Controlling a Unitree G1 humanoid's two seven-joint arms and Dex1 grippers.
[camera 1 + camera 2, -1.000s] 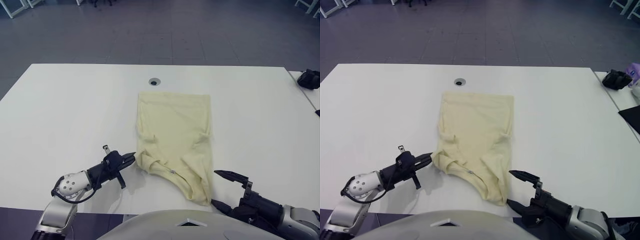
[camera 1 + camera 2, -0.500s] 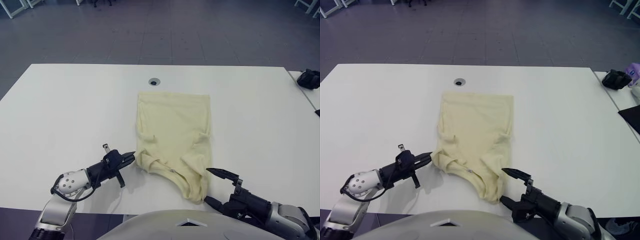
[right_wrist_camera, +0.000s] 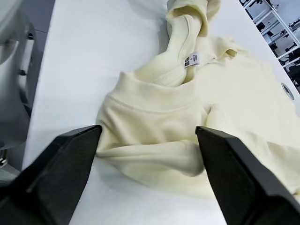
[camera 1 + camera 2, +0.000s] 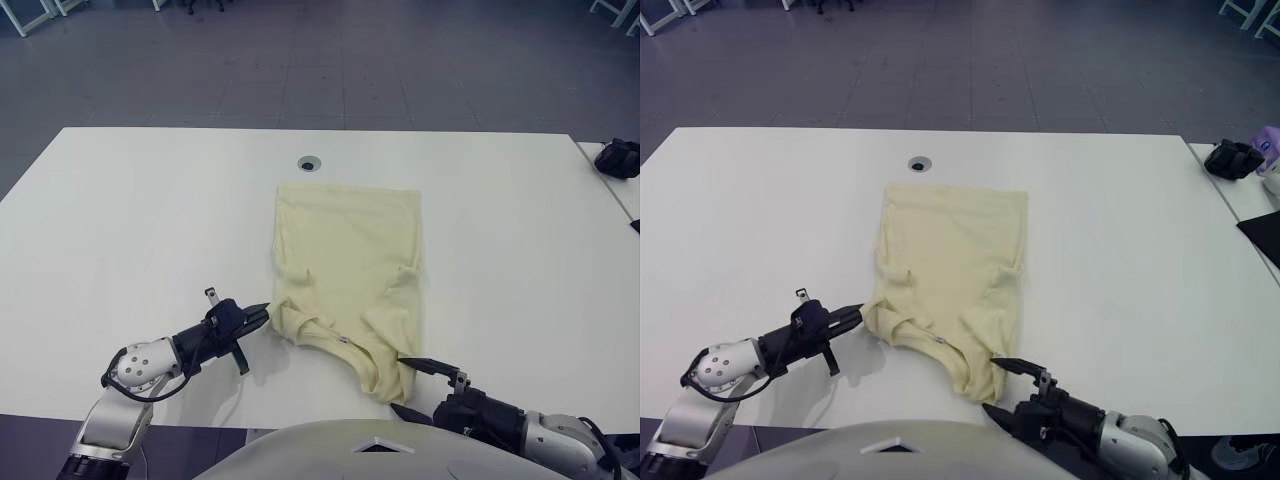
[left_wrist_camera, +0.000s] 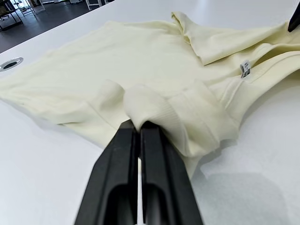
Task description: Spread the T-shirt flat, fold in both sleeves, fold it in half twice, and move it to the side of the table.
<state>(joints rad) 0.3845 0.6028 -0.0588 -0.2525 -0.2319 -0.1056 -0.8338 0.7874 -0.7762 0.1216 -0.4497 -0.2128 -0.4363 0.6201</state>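
Lying lengthwise on the middle of the bench (image 4: 150,200), the pale yellow T-shirt (image 4: 345,270) is showing as a narrow rectangle with both sleeves turned in over the body. Its hem is pointing to the far side, near the round cable hole (image 4: 309,163), and its collar end is sitting toward the robot's edge. That collar end is bunching into a rumpled point rather than lying square. The left jaws are pinching shut on a rolled fold of cloth at the near left shoulder corner, low on the bench. The right jaws are standing open, one on either side of the near right corner, not yet gripping it. Judging from this, the sleeve folds are looking done and the first fold in half is being set up, with the two arms taking the collar-end corners. The next move is calling for the right jaws to close on their corner. Both arms are then needing to lift together and carry that end evenly over to the hem, keeping the edges lined up.
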